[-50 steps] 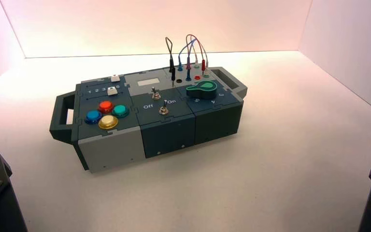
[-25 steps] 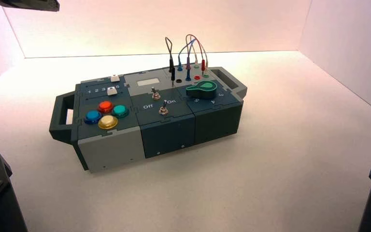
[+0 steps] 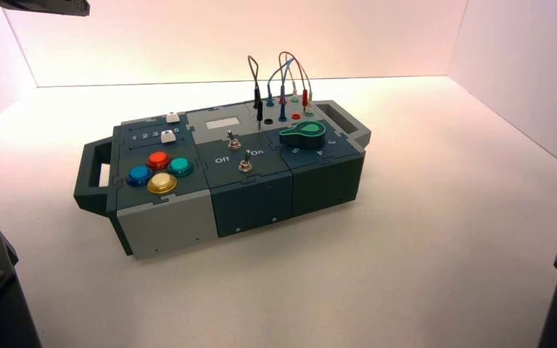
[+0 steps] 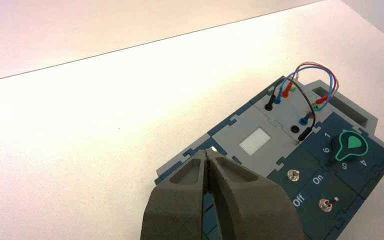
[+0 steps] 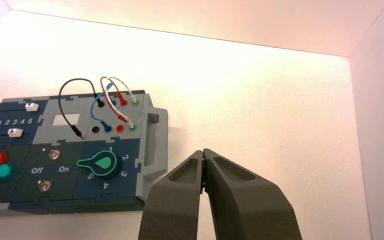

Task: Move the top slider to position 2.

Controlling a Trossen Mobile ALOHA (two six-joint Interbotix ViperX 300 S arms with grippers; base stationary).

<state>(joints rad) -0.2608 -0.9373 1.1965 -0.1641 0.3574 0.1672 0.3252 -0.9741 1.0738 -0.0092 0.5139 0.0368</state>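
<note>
"Where is the top slider (image 5: 32, 107)?"

"On the box's left section, along the far edge, a white slider at the 5 end of the printed row. The digit 2 (image 5: 7, 122) stands early in that row, near the 1."

"And the left gripper (image 4: 207, 154)?"

"At work, its fingers closed with tips together. In its wrist view they overlap the box's left section, beside a white slider partly hidden behind them; contact cannot be told. From above, a dark part of the left arm (image 3: 47, 6) juts in at the upper left corner."

"The right gripper (image 5: 203, 154)?"

"Idle, fingers closed, seen against the counter (image 5: 260, 115) beyond the box's right handle (image 5: 152, 142)."

"What else is pictured?"

"A second white slider (image 5: 15, 132), on the near side of the numerals, by the 3. Nearer the robot, four round buttons: red (image 3: 158, 160), blue (image 3: 140, 175), green (image 3: 180, 167) and yellow (image 3: 162, 183). Two metal toggle switches, one farther (image 3: 234, 143) and one nearer (image 3: 246, 164), occupy the middle section, marked Off and On. To the right sits a green knob (image 5: 104, 163), with black, blue, red and white wires (image 3: 295, 64) looping above sockets behind it."
</note>
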